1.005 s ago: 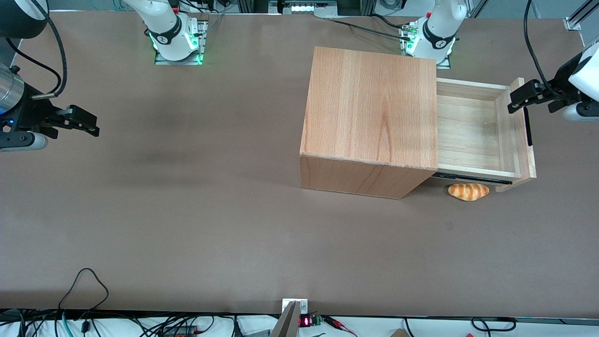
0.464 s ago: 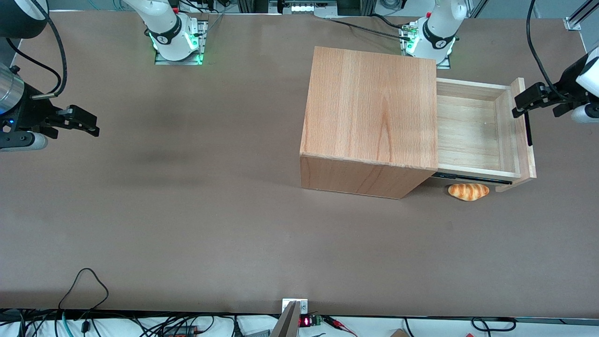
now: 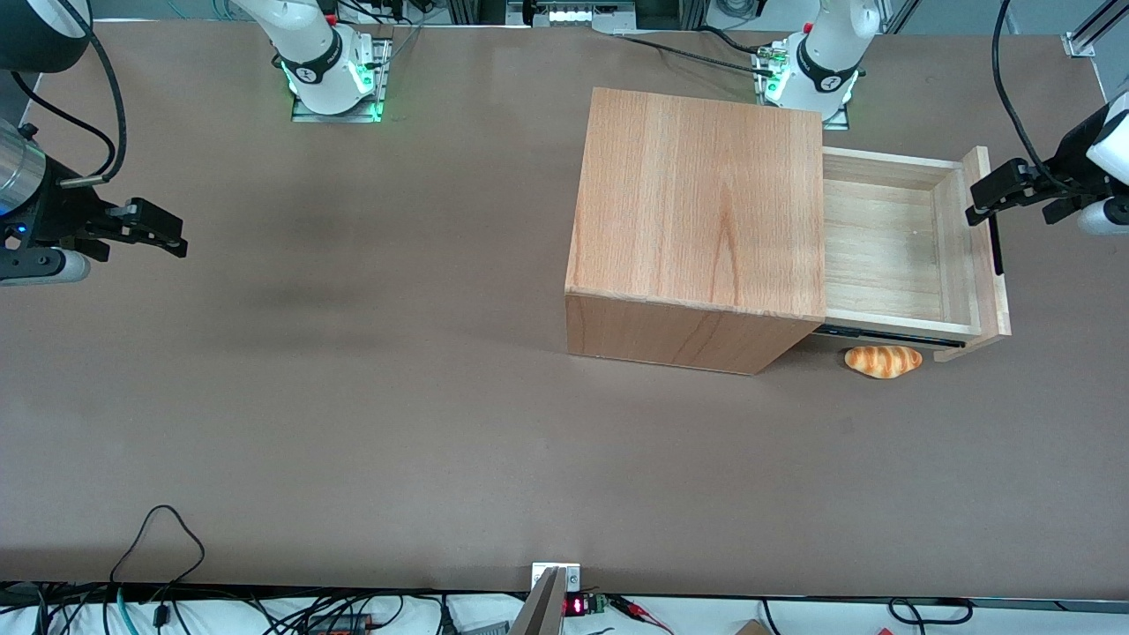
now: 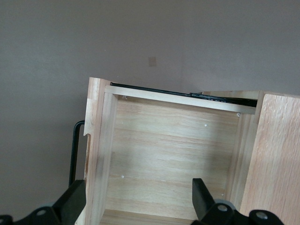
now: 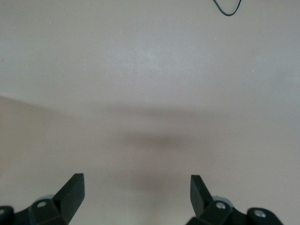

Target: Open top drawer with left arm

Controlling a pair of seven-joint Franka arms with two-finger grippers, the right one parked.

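The top drawer (image 3: 891,247) stands pulled out of the cabinet (image 3: 697,220), toward the right in the front view. My claw (image 3: 977,201) hangs released, fingers spread wide, just above the drawer's front board beside the black handle (image 3: 995,240), gripping nothing. A bread roll (image 3: 883,361) lies on the surface just under the drawer.
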